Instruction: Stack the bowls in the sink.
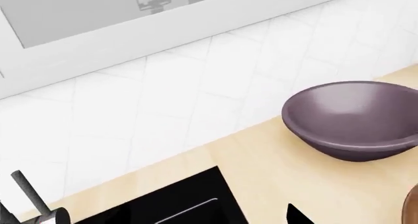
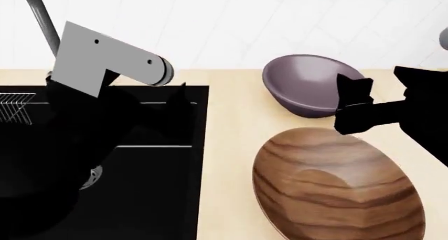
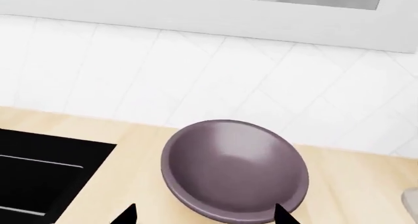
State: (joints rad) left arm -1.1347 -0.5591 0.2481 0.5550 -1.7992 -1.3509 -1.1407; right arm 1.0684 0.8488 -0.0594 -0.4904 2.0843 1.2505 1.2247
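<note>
Matte, rigid and likely slick, the purple-grey bowl (image 3: 235, 170) sits just ahead of the right gripper (image 3: 205, 216), whose fingers (image 3: 285, 215) are spread, empty, and best closed across its thin rim.

Bare countertop (image 2: 227, 145) runs as a strip between the sink (image 2: 154, 198) and the two bowls. The brown bowl (image 2: 336, 190) fills the lower right; the purple bowl (image 2: 308, 85) blocks the upper right. The left arm (image 2: 105, 67) overhangs the basin.

Bright even simulator light, faint shadows, sharp throughout, soft bowl sheen
</note>
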